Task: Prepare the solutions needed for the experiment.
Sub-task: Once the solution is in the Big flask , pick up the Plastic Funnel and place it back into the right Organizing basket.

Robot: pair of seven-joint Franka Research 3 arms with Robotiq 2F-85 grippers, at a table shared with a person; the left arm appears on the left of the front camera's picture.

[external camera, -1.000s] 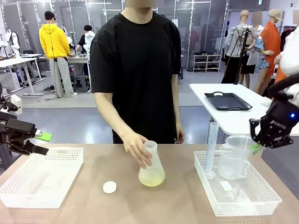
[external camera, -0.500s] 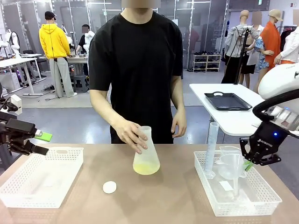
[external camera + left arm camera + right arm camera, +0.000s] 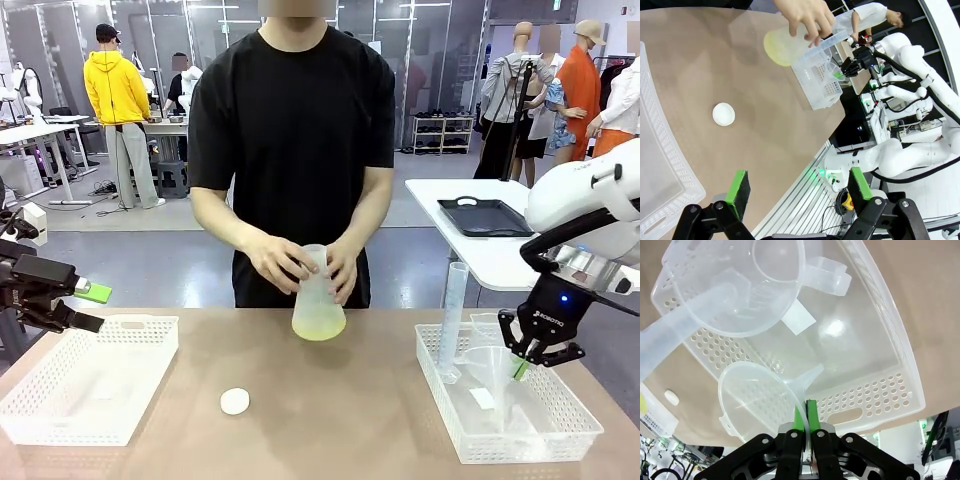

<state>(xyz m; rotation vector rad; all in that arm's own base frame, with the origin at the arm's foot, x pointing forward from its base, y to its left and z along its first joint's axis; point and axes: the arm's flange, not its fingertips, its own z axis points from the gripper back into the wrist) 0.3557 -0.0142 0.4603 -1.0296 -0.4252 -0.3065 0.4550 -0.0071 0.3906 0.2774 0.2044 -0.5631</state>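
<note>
Cradling a frosted flask (image 3: 320, 290) above the table (image 3: 380, 420), a person's hands (image 3: 275, 262) hold the solutions (image 3: 319, 326), pale yellow-green in its base; mixing seems unfinished. The right gripper (image 3: 521, 367) hangs over the right basket (image 3: 520, 452), and the left gripper (image 3: 88, 308) hovers at the far left. Left wrist view: fingers (image 3: 740, 185) spread wide, empty. Right wrist view: fingers (image 3: 799, 417) clamped on a funnel (image 3: 760, 395) by its rim.

Lab: flask (image 3: 318, 303), graduated cylinder (image 3: 454, 320), worktables (image 3: 500, 262)
</note>
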